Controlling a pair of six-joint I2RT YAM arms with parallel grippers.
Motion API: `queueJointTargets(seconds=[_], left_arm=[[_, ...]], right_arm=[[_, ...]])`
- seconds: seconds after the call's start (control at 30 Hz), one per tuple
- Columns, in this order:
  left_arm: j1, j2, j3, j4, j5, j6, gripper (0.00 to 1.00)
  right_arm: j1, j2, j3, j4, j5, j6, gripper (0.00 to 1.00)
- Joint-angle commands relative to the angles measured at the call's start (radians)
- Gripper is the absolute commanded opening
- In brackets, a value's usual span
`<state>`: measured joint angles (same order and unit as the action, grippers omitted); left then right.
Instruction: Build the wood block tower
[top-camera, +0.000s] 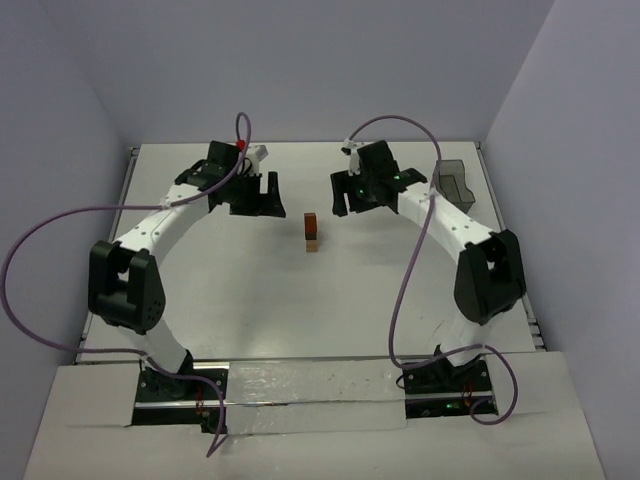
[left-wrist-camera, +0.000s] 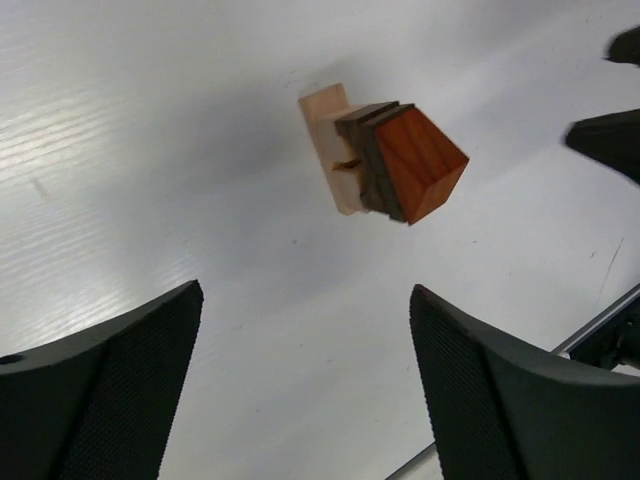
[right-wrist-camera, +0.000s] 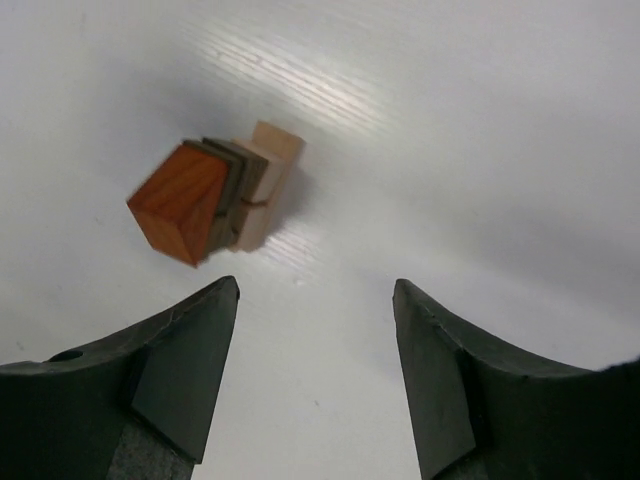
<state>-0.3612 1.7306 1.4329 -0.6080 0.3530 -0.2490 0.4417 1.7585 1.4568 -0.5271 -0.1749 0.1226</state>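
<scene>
The wood block tower (top-camera: 313, 232) stands upright in the middle of the white table, between the two arms. It has light tan blocks at the bottom, flat dark brown ones in the middle and a reddish-brown one on top. It also shows in the left wrist view (left-wrist-camera: 385, 160) and in the right wrist view (right-wrist-camera: 213, 197). My left gripper (top-camera: 262, 199) is open and empty, to the left of the tower. My right gripper (top-camera: 345, 196) is open and empty, to its right. Neither touches the tower.
A grey translucent bin (top-camera: 455, 184) stands at the far right of the table (top-camera: 250, 300), behind the right arm. Purple cables loop from both arms. The table's metal rim (left-wrist-camera: 590, 330) shows in the left wrist view.
</scene>
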Motion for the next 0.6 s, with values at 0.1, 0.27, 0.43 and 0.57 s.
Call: queueJointTargets(seconds=[0.1,0.27,0.43,0.57], left_arm=[[0.148,-0.223,-0.169,0.075,0.05,0.078,0.99],[0.268,-0.356,-0.286,0.113,-0.052,0.128,0.99],[0.333,-0.503,-0.396,0.151,-0.239,0.192,0.99],[0.357,-0.569,-0.464,0.144,-0.307,0.209,0.99]], right_arm=[[-0.06,-0.327,-0.23,0.094,0.008,-0.118,1.0],[-0.187,-0.458,-0.368,0.141,0.021,-0.135,1.0],[-0.337,-0.595,-0.501,0.195,0.082,-0.13,1.0],[-0.388,-0.695,-0.564,0.202,0.11,-0.157,1.0]])
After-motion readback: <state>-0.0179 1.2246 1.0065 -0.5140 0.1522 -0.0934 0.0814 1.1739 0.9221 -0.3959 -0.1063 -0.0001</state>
